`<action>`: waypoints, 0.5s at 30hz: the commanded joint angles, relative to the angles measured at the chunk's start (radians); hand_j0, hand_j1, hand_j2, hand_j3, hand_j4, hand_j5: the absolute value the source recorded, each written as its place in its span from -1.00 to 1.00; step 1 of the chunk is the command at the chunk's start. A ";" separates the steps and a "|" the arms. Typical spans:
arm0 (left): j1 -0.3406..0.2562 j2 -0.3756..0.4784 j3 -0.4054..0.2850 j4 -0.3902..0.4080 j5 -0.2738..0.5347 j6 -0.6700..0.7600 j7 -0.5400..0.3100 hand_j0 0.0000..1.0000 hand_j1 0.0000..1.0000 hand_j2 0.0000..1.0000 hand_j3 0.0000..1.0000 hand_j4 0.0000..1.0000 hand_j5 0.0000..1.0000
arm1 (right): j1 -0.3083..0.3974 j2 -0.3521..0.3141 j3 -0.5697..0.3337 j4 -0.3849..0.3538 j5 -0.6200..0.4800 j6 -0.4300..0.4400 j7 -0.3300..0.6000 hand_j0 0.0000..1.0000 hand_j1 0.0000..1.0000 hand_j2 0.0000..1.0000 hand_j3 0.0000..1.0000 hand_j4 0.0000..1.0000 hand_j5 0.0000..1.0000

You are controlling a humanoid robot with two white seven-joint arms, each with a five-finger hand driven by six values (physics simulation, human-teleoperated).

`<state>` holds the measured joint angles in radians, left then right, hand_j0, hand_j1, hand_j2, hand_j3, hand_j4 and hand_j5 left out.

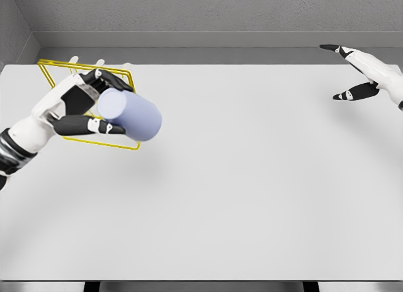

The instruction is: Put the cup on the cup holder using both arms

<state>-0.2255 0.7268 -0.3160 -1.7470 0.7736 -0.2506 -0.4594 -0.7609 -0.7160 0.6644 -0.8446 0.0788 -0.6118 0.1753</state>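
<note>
Looking down from the head camera, we saw our left hand [79, 109] wrapped around the cup [131, 114], a pale lavender cylinder lying tilted on its side, one flat end turned toward the hand. Dark fingers [112, 78] curled over the top of the cup while the thumb pressed along its underside, so the grip was clamped on it from both sides. We held the cup above the far left part of the white table [239, 191], and directly in front of the cup holder [53, 70], a frame of thin yellow wire whose bars showed above, behind and below the hand. Whether the cup touched the wire we could not tell, since the hand and cup covered much of the frame. Our right hand [368, 72] hovered well apart, at the far right edge near the back of the table, its fingers spread and straight, the thumb pointing leftward, holding nothing. A grey wall [189, 15] stood behind the table.
</note>
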 commanded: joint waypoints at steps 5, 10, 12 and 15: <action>-0.015 0.025 0.021 0.000 0.024 0.002 0.002 -0.24 -0.24 -0.24 -0.24 -0.24 -0.24 | 0.000 -0.002 -0.002 -0.001 -0.007 0.001 0.000 1.00 1.00 1.00 1.00 1.00 1.00; -0.026 0.033 0.025 0.007 0.024 0.004 0.005 -0.25 -0.25 -0.25 -0.25 -0.25 -0.25 | 0.000 0.003 -0.002 -0.001 -0.007 0.001 0.000 1.00 1.00 1.00 1.00 1.00 1.00; -0.031 0.036 0.025 0.012 0.024 0.004 0.005 -0.25 -0.25 -0.25 -0.25 -0.25 -0.25 | 0.000 0.004 -0.002 -0.001 -0.007 0.001 0.000 1.00 1.00 1.00 1.00 1.00 1.00; -0.034 0.034 0.025 0.023 0.024 0.004 0.005 -0.25 -0.25 -0.25 -0.25 -0.25 -0.25 | 0.000 0.006 -0.002 -0.001 -0.007 0.001 0.000 1.00 1.00 1.00 1.00 1.00 1.00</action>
<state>-0.2608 0.7589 -0.2925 -1.7299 0.7914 -0.2470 -0.4551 -0.7609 -0.7105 0.6644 -0.8446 0.0788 -0.6118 0.1754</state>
